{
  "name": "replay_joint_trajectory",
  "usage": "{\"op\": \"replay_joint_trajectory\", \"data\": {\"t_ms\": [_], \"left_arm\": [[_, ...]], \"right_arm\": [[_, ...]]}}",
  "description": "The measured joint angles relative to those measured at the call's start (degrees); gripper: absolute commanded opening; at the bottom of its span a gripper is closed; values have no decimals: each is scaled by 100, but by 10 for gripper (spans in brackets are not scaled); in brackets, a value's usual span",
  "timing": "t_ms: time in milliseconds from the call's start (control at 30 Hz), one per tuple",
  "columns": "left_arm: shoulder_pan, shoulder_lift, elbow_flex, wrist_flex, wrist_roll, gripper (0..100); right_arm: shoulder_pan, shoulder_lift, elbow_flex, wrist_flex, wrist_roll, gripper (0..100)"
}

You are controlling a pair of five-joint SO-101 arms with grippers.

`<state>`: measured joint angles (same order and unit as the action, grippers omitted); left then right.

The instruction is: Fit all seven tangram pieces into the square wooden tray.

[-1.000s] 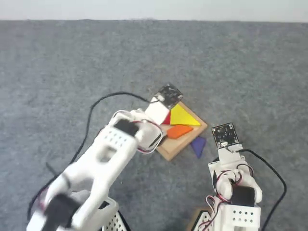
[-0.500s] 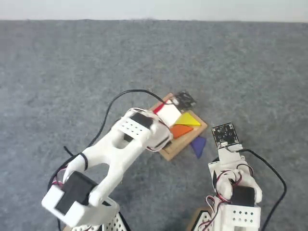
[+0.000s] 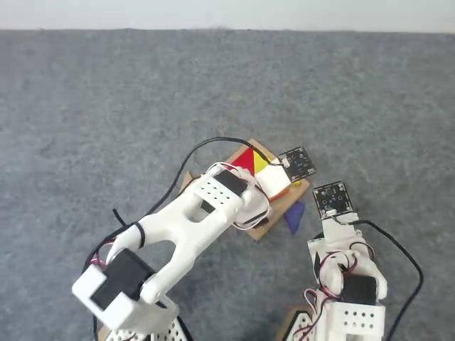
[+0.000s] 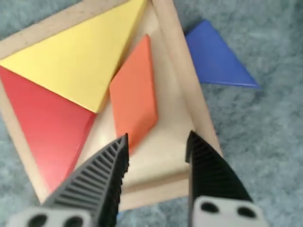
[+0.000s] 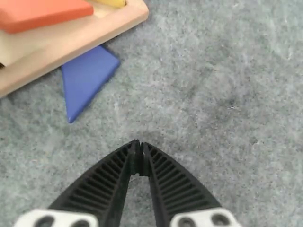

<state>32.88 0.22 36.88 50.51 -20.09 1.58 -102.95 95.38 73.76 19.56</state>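
left gripper [image 4: 157,138]: apart, above bare corner of tray [image 4: 191,101] | just ahead of fingertips: orange piece [image 4: 135,99], then yellow triangle [image 4: 75,61] and red triangle [image 4: 47,127], all in tray | right gripper [image 5: 138,144]: together, over carpet [image 5: 213,71] | ahead: blue triangle [image 5: 87,75] on carpet, just beside tray wall

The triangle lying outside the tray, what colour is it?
The triangle is blue, clearest in the right wrist view.

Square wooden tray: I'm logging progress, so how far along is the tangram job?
Done: a yellow triangle, red triangle and orange parallelogram lie inside the square wooden tray. In hand: nothing; the left gripper hangs open over the tray's bare corner, the right gripper is shut above grey carpet. Left: the blue triangle lies on the carpet beside the tray.
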Motion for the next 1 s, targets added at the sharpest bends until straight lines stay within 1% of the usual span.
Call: {"op": "replay_joint_trajectory", "data": {"t_ms": [100, 267, 367, 433, 600, 700, 767, 900, 1000], "left_arm": [[88, 18, -9, -9, -193, 192], [123, 18, -9, -9, -237, 190], [-26, 18, -53, 9, -237, 190], [-299, 26, -88, 9, -193, 190], [-923, -211, -114, -132, 360, 192], [-1327, -316, -185, -202, 545, 194], [-1644, -316, -343, -202, 615, 215], [-2356, -97, -879, 202, 782, 239], [-2655, 334, -1055, 431, 791, 239]], "right_arm": [[0, 0, 0, 0, 0, 8], [0, 0, 0, 0, 0, 8], [0, 0, 0, 0, 0, 8], [0, 0, 0, 0, 0, 8], [0, 0, 0, 0, 0, 8], [0, 0, 0, 0, 0, 8], [0, 0, 0, 0, 0, 8], [0, 0, 0, 0, 0, 8], [0, 0, 0, 0, 0, 8]]}}
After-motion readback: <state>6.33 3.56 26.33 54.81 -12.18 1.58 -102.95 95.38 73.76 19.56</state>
